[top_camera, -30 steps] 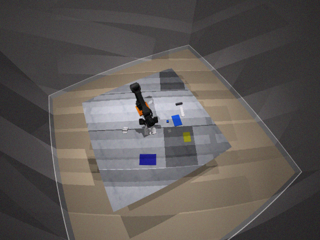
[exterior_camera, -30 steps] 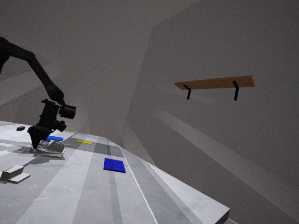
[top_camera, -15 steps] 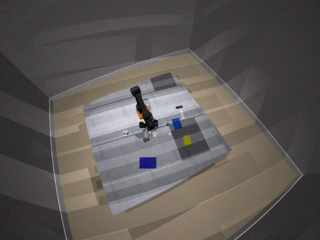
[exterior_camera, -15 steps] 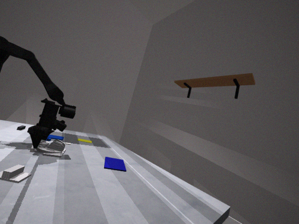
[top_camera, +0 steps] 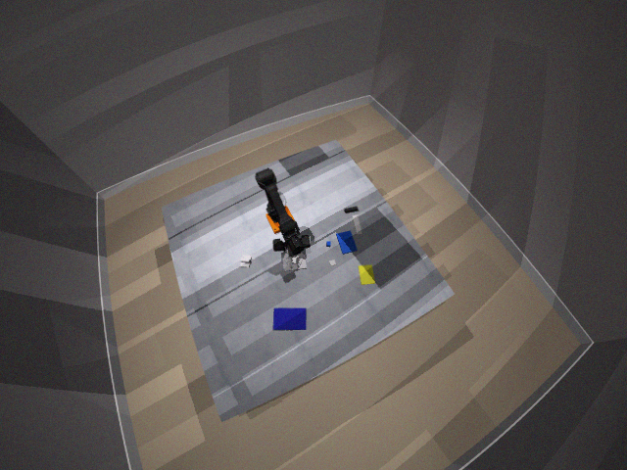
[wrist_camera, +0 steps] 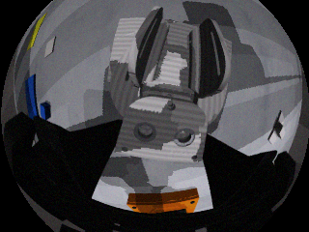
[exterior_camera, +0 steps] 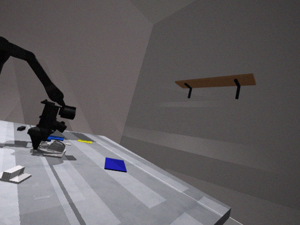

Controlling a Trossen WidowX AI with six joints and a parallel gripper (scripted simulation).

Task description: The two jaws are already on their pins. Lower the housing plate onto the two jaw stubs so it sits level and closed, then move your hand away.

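One side of the housing plate (exterior_camera: 43, 146) (wrist_camera: 164, 138) could sit high if a stub binds. The gripper (top_camera: 294, 257) (exterior_camera: 35, 148) (wrist_camera: 162, 131), fairly wide, grips the plate's sides.

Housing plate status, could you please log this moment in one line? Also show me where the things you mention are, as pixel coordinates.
jaws (exterior_camera: 35, 148): shut on housing plate (wrist_camera: 164, 134) | plate: low, beside dark-faced pieces (wrist_camera: 210, 58) | release: pending

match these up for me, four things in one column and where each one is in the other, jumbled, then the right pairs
1. housing plate
2. orange block
3. wooden shelf
4. yellow piece

A. on the wall
B. between the gripper's fingers
C. at the wrist view's bottom edge
D. at the wrist view's upper left

1-B, 2-C, 3-A, 4-D
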